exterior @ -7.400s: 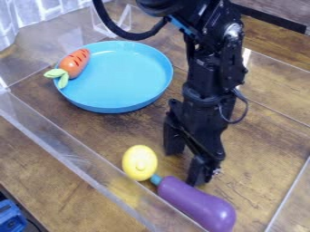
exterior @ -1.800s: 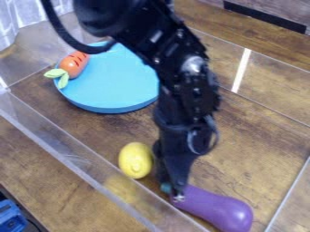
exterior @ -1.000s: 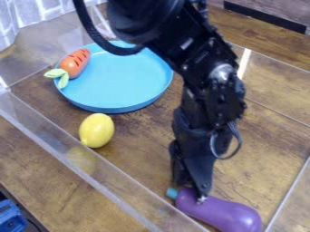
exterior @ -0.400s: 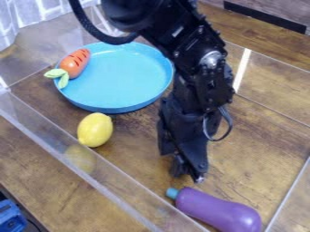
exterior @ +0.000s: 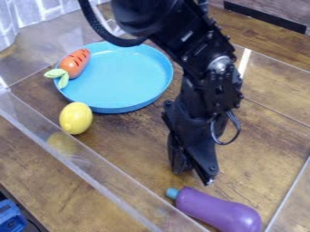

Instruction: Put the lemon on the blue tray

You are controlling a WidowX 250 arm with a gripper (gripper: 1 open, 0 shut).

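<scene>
Claw point(exterior: 200, 172) clenched on nothing, pointing steeply down at the wooden bench point(exterior: 260, 136), just above the purple eggplant point(exterior: 220, 210) and well apart from the lemon point(exterior: 75, 118). Lemon lying free on the bench, just beside the near rim of the blue tray point(exterior: 116, 75), maybe touching it, but not on it. Carrot point(exterior: 71, 63) resting at the tray's far left edge. Step in hand, as judged: approach to the lemon, with no grasp made yet. Next move calls for lifting clear of the eggplant, travelling across to the left, opening the jaws wide over the lemon and lowering around its middle. Risk to mind: smooth and rounded fruit, likely to roll or slip away if touched from one side only.
</scene>
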